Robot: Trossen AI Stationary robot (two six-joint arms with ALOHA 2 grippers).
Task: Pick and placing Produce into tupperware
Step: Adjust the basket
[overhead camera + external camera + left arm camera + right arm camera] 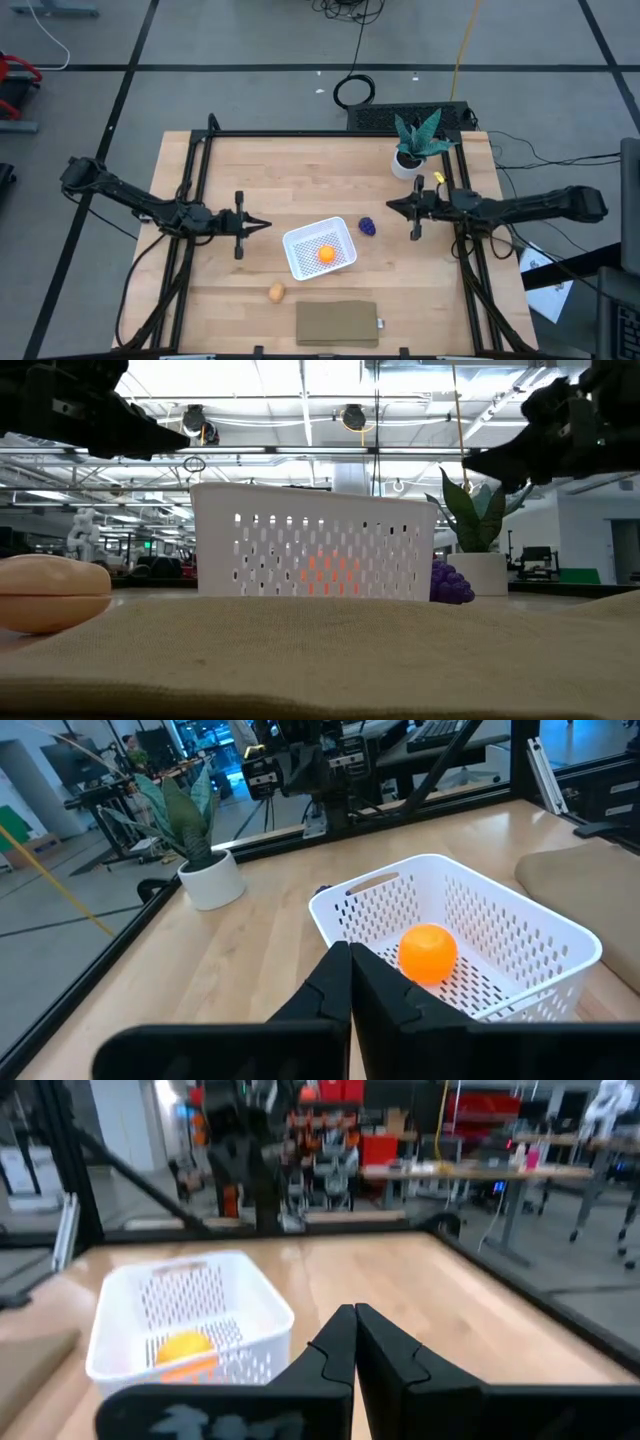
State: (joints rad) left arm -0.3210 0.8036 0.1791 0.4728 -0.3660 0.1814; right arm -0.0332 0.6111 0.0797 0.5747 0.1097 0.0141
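The white perforated tupperware (320,248) sits mid-table with the bright orange piece (326,254) on its mesh bottom; it also shows in the left wrist view (428,952). The dark purple piece (368,227) lies on the wood just right of the container. The tan-brown piece (277,291) rests on the table nearer the front, left of the container. My left gripper (262,225) hovers shut, left of the container. My right gripper (392,207) hovers shut, right of the purple piece. Both hold nothing.
A flat brown pad (337,323) lies at the near edge. A green potted plant in a white pot (415,150) stands at the far right. A black frame rail (330,134) borders the table's far side. Bare wood lies between the left gripper and container.
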